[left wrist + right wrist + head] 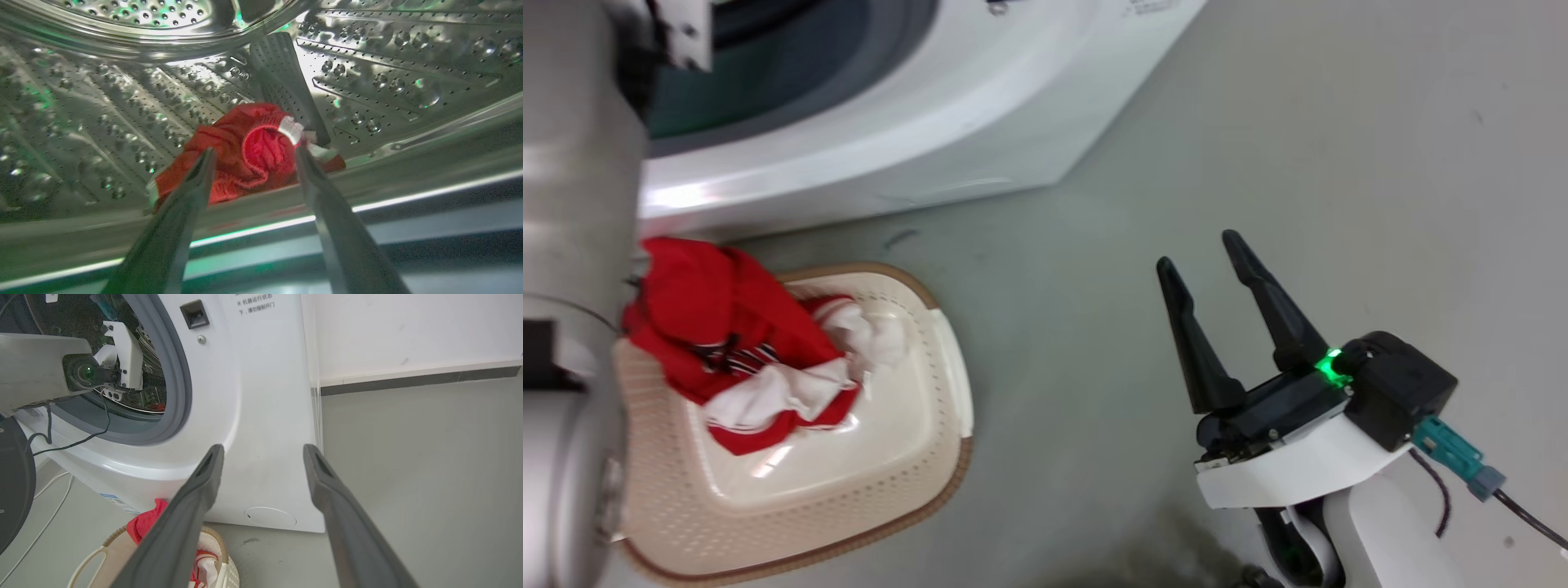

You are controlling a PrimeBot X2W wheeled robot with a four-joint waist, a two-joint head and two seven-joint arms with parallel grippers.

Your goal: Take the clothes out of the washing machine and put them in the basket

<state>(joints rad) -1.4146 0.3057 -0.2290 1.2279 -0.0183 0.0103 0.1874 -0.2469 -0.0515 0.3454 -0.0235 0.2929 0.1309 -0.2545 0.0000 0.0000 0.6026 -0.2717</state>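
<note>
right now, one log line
left claw open in washer drum, at red cloth | right claw open above floor | red jersey in basket

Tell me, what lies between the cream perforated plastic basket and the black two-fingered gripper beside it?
Bare grey floor, as the head view shows; the open right gripper stands clear of the cream perforated basket.

We count one washing machine (915, 122) and one laundry basket (952, 367). The red garments come to two: one red jersey (711, 310) in the basket and one red garment (229, 134) in the steel drum (122, 102). There are two hands, the left hand (255, 150) and the right hand (1200, 251), each with two dark fingers (1201, 351), four in all. One grey paddle (282, 77) sits in the drum.
</note>
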